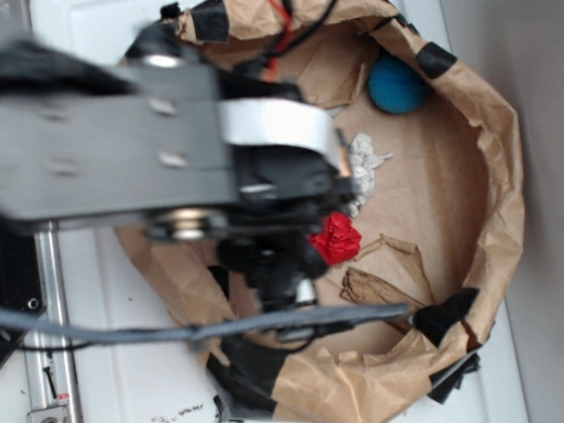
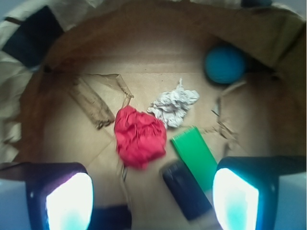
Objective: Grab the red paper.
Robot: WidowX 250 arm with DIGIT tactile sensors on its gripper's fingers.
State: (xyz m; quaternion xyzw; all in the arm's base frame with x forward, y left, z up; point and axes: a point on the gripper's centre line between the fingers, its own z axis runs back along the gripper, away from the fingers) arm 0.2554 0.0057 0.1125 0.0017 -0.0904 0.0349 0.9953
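Pincer wide, holding nothing, both pads visible at bottom of wrist view with a clear gap between

Red paper lying on floor of the brown paper-walled pen, roughly centred between the pads but ahead of them, not yet enclosed. In exterior view red paper peeking out just beside the arm, mostly clear of it

Neighbours crowding the target:
- white paper wad touching or nearly touching red paper at its upper right, can't tell which
- green block just beside red paper on the right
- dark block next to the green one, sitting close between the pads
- blue ball well apart, near far wall

Risks from here:
- descending as-is likely to land right pad on green or dark block, blocking closure or grabbing the wrong thing
- closing too far forward could pinch white wad along with red
- crumpled paper is light and springy, shallow pinch may slip or push it away
- torn cardboard strip on left probably clear
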